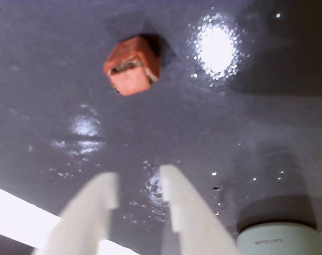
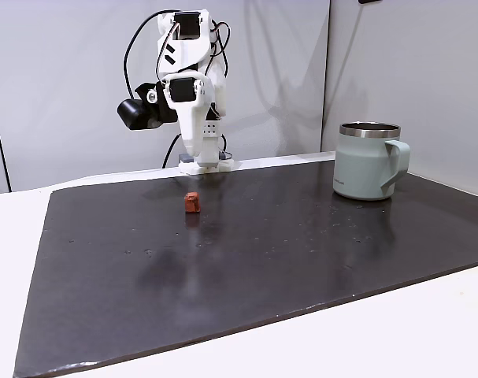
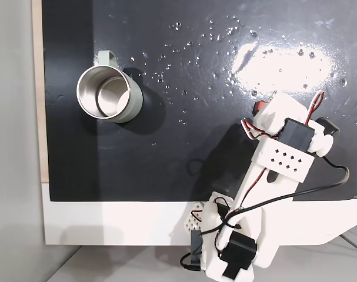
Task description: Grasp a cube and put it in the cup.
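cube (image 3: pixel 259 108) mostly hidden under the arm (image 3: pixel 282 154)

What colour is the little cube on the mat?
Reddish-brown cube, with a pale scuffed streak; clearest in the wrist view.

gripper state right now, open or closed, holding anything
Gripper: open and empty, its white fingers apart above the dark mat, with the reddish-brown cube lying untouched ahead of them in the wrist view.
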Motion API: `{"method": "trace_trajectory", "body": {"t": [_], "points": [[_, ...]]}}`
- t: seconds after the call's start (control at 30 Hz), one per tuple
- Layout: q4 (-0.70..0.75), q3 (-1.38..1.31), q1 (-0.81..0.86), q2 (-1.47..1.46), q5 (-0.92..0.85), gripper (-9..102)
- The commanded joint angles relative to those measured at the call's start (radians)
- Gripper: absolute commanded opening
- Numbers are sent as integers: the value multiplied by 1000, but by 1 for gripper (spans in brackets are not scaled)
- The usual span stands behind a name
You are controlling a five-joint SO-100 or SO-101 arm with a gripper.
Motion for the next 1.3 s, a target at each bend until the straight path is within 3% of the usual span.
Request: {"method": "trace_trajectory", "body": {"t": [0.0,0.8,1.27], "points": [[18,-58,6,-3,9,20],[-14,-69,15,-225,9,21],[14,-206,26,-376,-11,24]]}}
